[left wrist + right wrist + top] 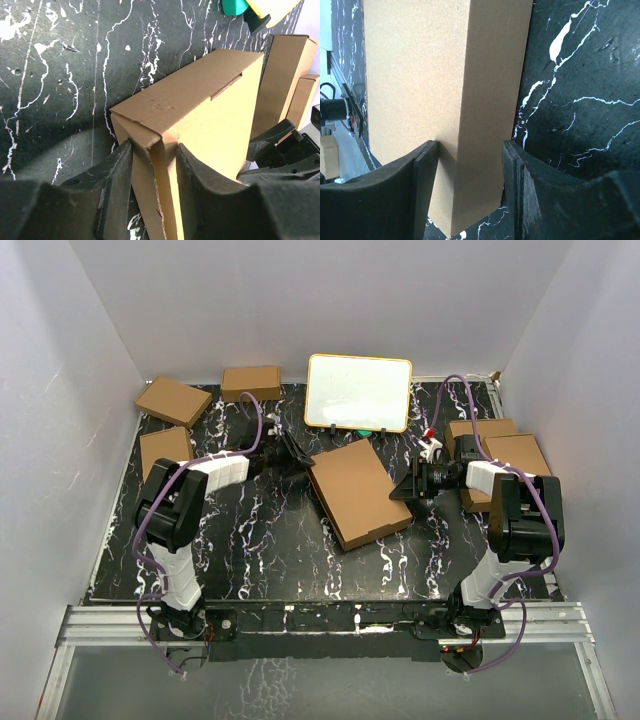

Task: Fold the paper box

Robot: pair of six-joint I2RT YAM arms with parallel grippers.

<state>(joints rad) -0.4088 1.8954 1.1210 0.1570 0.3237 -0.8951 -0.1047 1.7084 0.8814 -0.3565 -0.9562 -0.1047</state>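
The paper box (358, 492) is a folded flat brown mailer lying at an angle in the middle of the black marbled table. My left gripper (300, 462) is at its far left corner. In the left wrist view the gripper (155, 160) is shut on that corner of the box (200, 100), one finger on the side wall and one on the top face. My right gripper (405, 487) is at the box's right edge. In the right wrist view the gripper (470, 165) is closed over the edge of the box (420, 75).
A white-faced board with a tan frame (358, 392) stands at the back. Small folded brown boxes lie at the back left (173, 400), back centre-left (250, 382) and left (165, 450). More are stacked at the right (495, 445), close behind my right arm.
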